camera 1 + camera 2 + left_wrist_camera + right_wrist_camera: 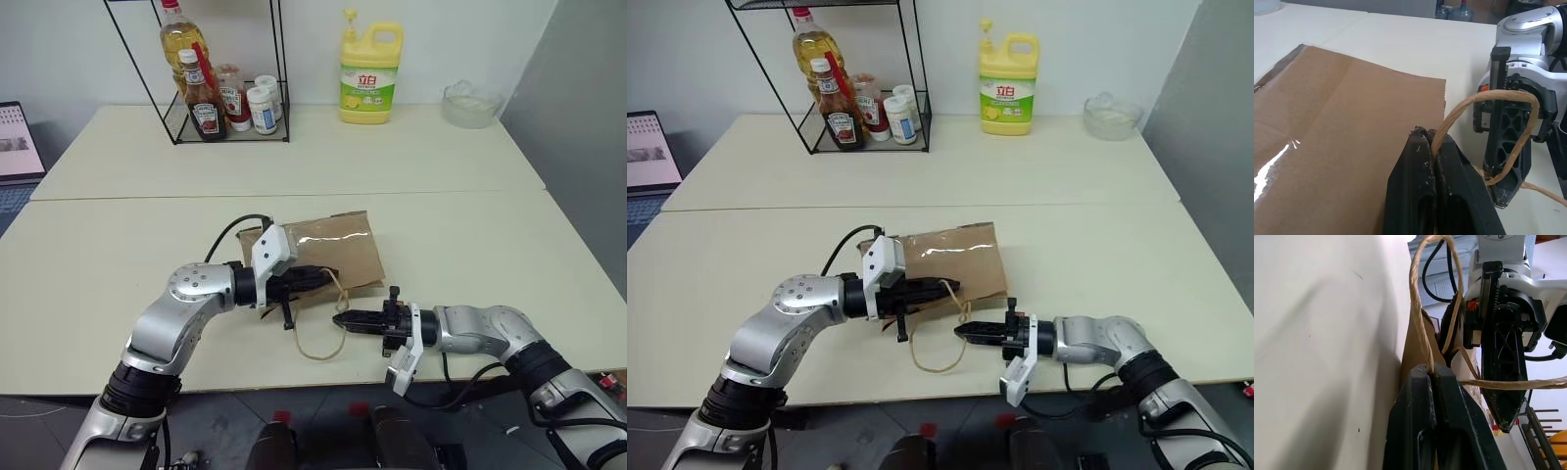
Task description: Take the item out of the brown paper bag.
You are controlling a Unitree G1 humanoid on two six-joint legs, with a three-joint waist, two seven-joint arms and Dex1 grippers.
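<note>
Your robot's two arms have rounded silver-grey metal shells with black joint sections between them. Each wrist carries a white block-shaped housing. A black cable loops over the left arm, another trails under the right. The left gripper [318,277] and right gripper [343,319] have matte black ribbed fingers, with a small orange mark near each base.

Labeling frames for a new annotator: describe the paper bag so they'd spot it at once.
On the nearer of the two cream tables, just in front of the seam between them, lies a flat brown paper bag. It is creased, with thin paper cord handles trailing toward the robot. Unlike the bottles in the wire rack and the yellow jug, it lies flat.
</note>
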